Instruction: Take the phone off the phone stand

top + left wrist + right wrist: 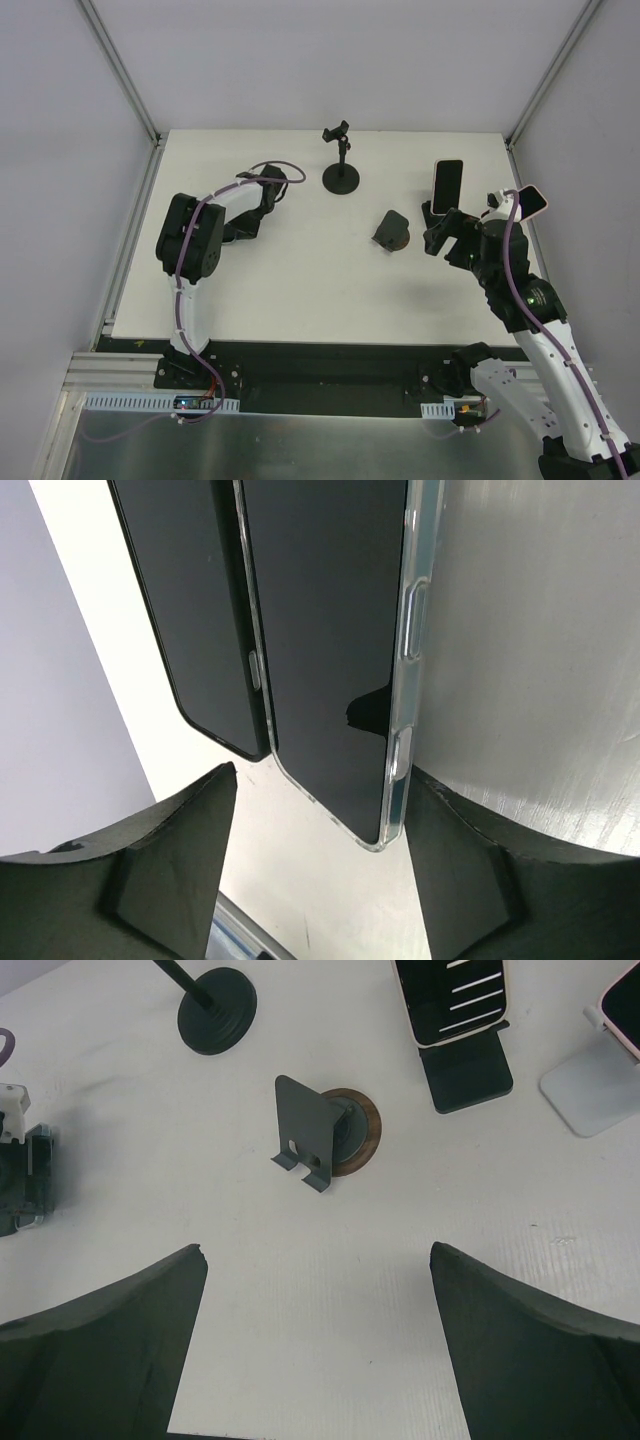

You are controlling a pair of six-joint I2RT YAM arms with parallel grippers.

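Note:
A white-cased phone [448, 185] stands upright on a black stand at the right; it also shows in the right wrist view [452, 1000]. A pink-cased phone [533, 203] leans on a white stand [592, 1088] at the far right. My right gripper [440, 238] is open and empty above the table [315, 1250], near these stands. My left gripper [270, 192] is open at the back left. In its wrist view its gripper [322, 780] has the corner of a clear-cased phone [330, 630] just beyond the fingertips, close to the right finger [460, 870]. A black phone [195, 610] lies beside it.
An empty grey stand on a round wooden base [392, 230] sits mid-table, also in the right wrist view [305, 1135]. An empty black pole stand with a clamp [341, 178] stands at the back centre. The shaded white table top lies right of the clear-cased phone.

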